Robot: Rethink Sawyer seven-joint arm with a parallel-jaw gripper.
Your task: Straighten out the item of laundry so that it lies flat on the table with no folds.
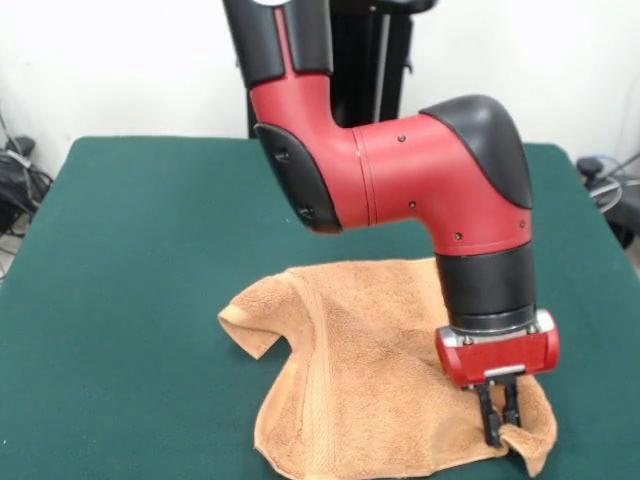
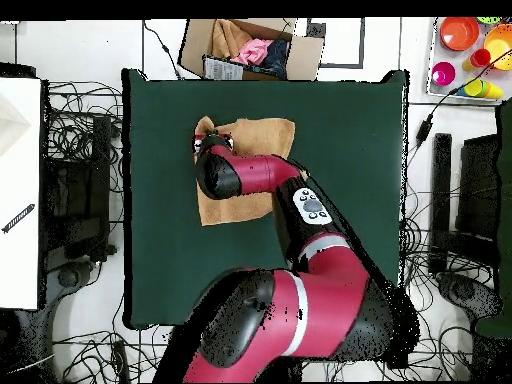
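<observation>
While the orange-tan terry towel point(image 1: 370, 370) is lying on the green bench point(image 1: 120, 300), it is not flat: in the front view its left corner is folded over into a rounded flap, and a woven border band is seen running down beside that fold. The end effector point(image 1: 502, 428) is lowered onto the towel's near right corner, and its two dark fingers point(image 1: 489, 415) are closed on a small pinch of the cloth there. In the overhead view the towel point(image 2: 262, 135) is partly covered by the red arm point(image 2: 255, 175). A cardboard box point(image 2: 250, 48) with clothes is seen beyond the bench edge.
</observation>
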